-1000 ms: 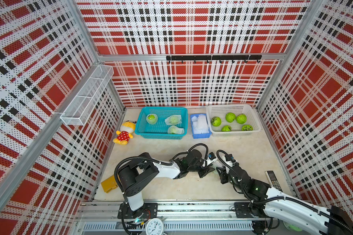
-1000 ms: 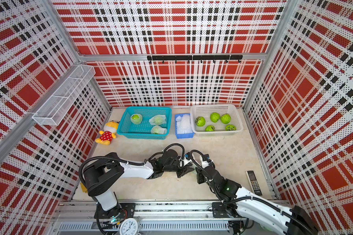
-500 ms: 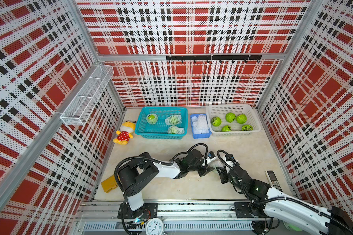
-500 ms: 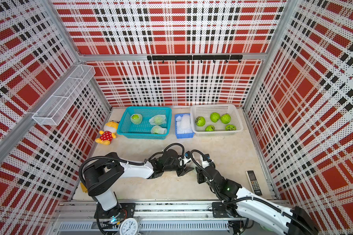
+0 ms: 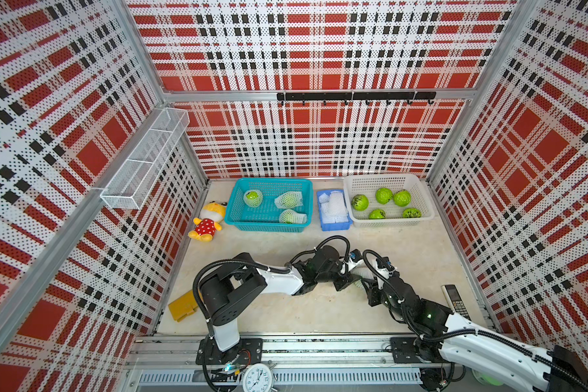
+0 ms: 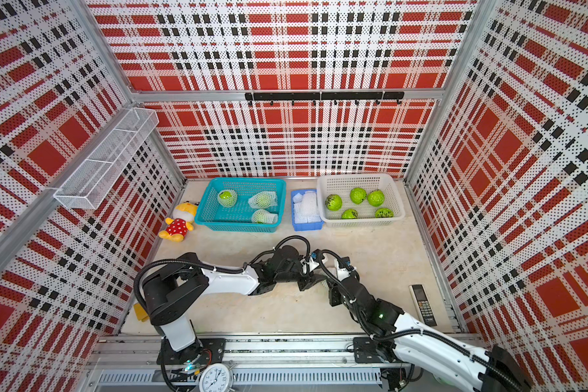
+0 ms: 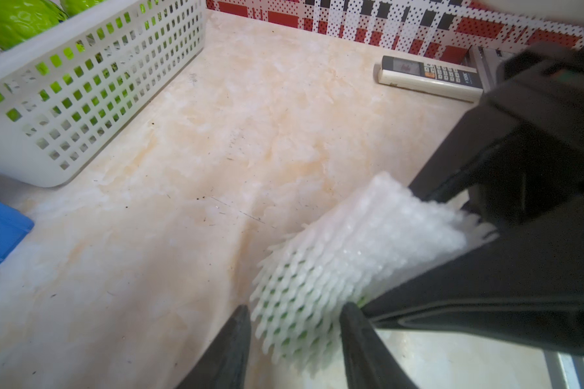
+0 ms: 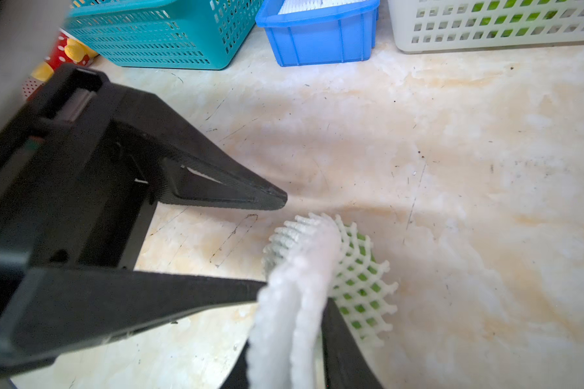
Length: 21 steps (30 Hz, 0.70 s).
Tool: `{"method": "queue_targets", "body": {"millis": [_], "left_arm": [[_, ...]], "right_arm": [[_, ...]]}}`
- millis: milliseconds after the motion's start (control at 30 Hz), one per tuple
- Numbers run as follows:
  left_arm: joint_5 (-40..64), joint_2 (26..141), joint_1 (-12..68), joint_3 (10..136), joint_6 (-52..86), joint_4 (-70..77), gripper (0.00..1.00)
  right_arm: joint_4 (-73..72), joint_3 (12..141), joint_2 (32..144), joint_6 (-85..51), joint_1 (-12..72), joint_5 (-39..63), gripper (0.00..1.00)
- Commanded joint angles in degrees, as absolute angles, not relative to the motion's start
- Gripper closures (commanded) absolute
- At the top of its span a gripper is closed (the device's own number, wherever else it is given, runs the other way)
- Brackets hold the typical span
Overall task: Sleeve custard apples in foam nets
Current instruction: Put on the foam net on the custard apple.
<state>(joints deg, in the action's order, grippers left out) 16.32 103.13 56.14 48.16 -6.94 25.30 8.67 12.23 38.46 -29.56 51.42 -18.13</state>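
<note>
The right gripper [image 8: 287, 357] pinches the loose end of a foam net [image 8: 300, 262]. The net, with a custard apple [image 8: 359, 308] inside, is at the middle of the table [image 8: 452, 168]; the left gripper [image 7: 295, 313] stands open around it.

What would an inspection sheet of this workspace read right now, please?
Surface: beige marbled tabletop, fine dark specks.
Job's things: five bare custard apples in white basket; three netted fruits in teal basket; spare foam nets in blue tray; one more fruit partly inside a foam net between the claws.
Clutter: plush toy, remote, yellow block, clock.
Claws: left claw open, astride the fruit end; right claw shut on the foam net's loose end.
Cables: black hoses loop over both wrists; no snag visible.
Surroundings: plaid perforated walls, wire shelf, hook rail.
</note>
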Motion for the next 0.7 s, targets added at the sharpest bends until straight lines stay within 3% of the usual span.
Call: {"method": "queue_targets", "body": {"millis": [0,167,300,667], "left_arm": [[18.74,104.88,55.82,49.46,-7.47,26.28,0.53],[18.56,105.46,55.81,49.53,-7.38,26.33,0.68],[17.33,105.34,55.74,49.39,-7.42,26.28,0.85],[15.98,106.07,55.75,50.12,-7.21,26.28,0.85]], "right_arm": [[7.29,11.77,37.77,-29.97,51.77,-19.26,0.74],[7.56,11.76,37.7,-30.34,51.77,-19.9,0.73],[7.69,11.6,37.45,-31.06,51.77,-20.72,0.71],[15.28,17.25,30.61,-32.26,51.59,-24.52,0.35]]}}
